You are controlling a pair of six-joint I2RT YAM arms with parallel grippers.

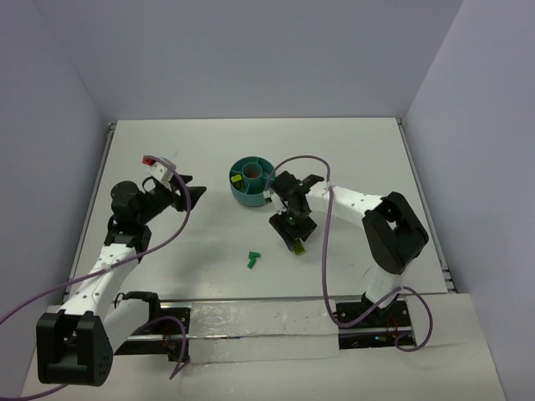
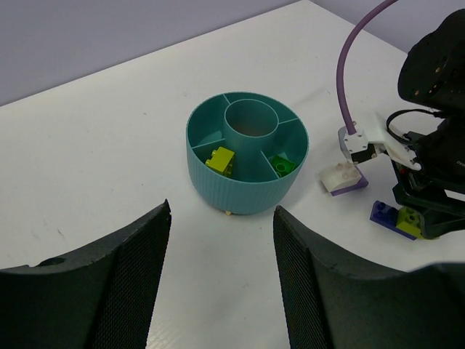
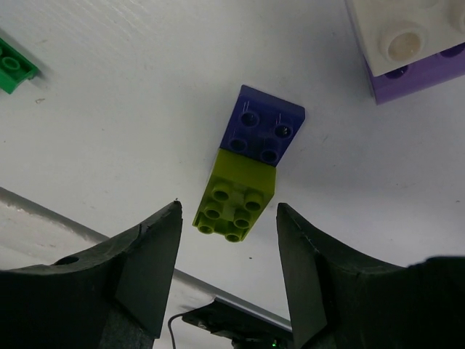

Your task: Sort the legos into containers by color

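Note:
The teal bowl point(image 1: 251, 192) stands mid-table; in the left wrist view point(image 2: 247, 190) one compartment holds a lime brick point(image 2: 220, 160) and another a green brick point(image 2: 282, 164). A purple-and-yellow brick point(image 3: 251, 171) lies on the table between and just ahead of the open fingers of my right gripper point(image 3: 227, 211), untouched; it also shows in the top view point(image 1: 298, 246). A purple-and-white brick point(image 3: 407, 43) lies near the bowl. Two dark green bricks lie together nearer the front. My left gripper point(image 2: 221, 211) is open and empty, left of the bowl.
The right arm point(image 2: 436, 145) and its purple cable point(image 2: 349, 80) stand close to the bowl's right side. A small tan bit point(image 2: 229, 212) shows at the bowl's foot. The table's front rail point(image 1: 251, 322) runs between the arm bases.

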